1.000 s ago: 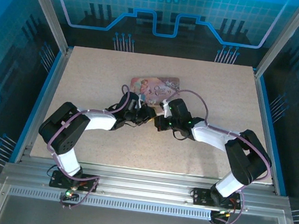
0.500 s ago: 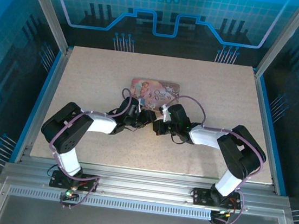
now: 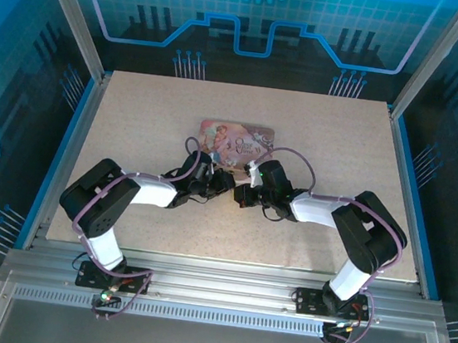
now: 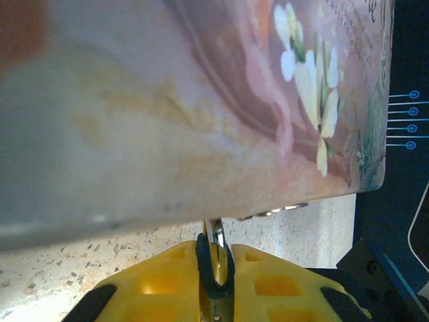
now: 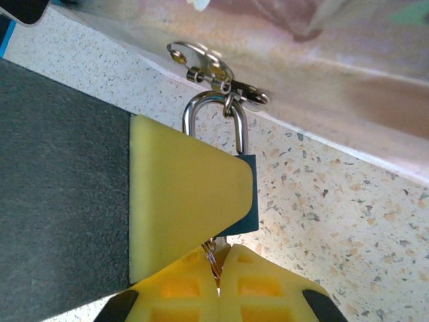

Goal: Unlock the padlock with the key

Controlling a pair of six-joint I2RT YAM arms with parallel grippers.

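Hanging by a steel shackle (image 5: 240, 134) from the clasp (image 5: 201, 64) of the pink tin (image 5: 348, 80), the padlock (image 5: 247, 198) is pinched in the left gripper (image 4: 214, 268). The right gripper (image 5: 218, 275) clamps the thin key (image 5: 213, 258).

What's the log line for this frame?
left gripper: shut on padlock; right gripper: shut on key under padlock; shackle: through pink tin's hasp

Tin (image 3: 236, 136) on table (image 3: 136, 110), centre, toward the far side. Hasp (image 5: 218, 75) on the tin's near edge. Padlock (image 5: 247, 194) hooked through it, body lying nearward over the table. Left gripper (image 3: 225, 179) in from the left, pinching the padlock. Right gripper (image 5: 218, 272) in from the near right, fingertips on the key (image 5: 212, 257) at the padlock's near end.
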